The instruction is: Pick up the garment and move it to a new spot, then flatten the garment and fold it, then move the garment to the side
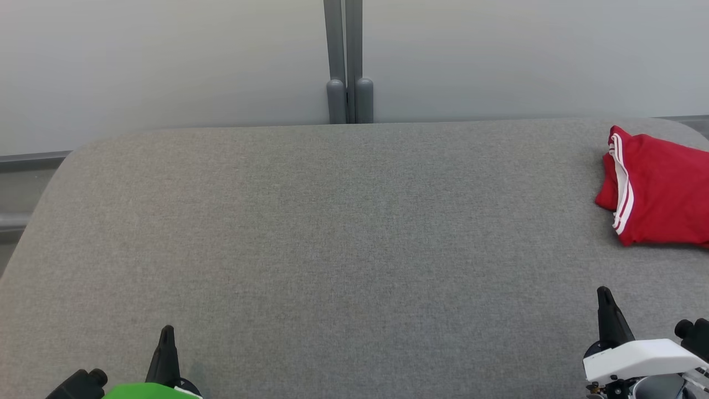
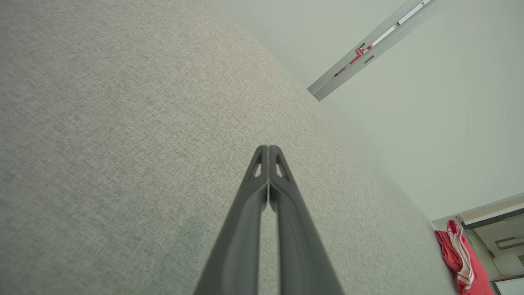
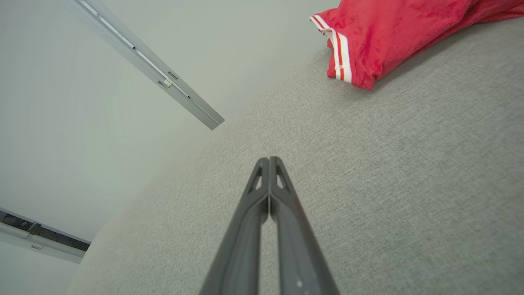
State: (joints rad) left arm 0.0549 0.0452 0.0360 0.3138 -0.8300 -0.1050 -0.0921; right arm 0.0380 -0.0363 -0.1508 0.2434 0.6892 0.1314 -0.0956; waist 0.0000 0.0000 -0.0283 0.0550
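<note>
My left gripper (image 1: 166, 335), seven o'clock, and right gripper (image 1: 605, 296), five o'clock, both have fingers (image 2: 245, 229) pressed together, empty. Red garment (image 1: 659, 191) lies at two o'clock on grey table (image 1: 332, 221).

No readable text.
On garment (image 1: 659, 188) plain white stripes; red mark on wall rail (image 2: 374, 41) too small to read.

A: What does the garment (image 1: 659, 194) look like?
B: It is bright red cloth, with white stripes running along one edge.
A: And how does it lie?
B: It is gathered into a compact, slightly rumpled, layered bundle. It rests on the grey table (image 1: 332, 249) near the far right corner, striped edge toward the middle. The head view's right edge cuts it off.
</note>
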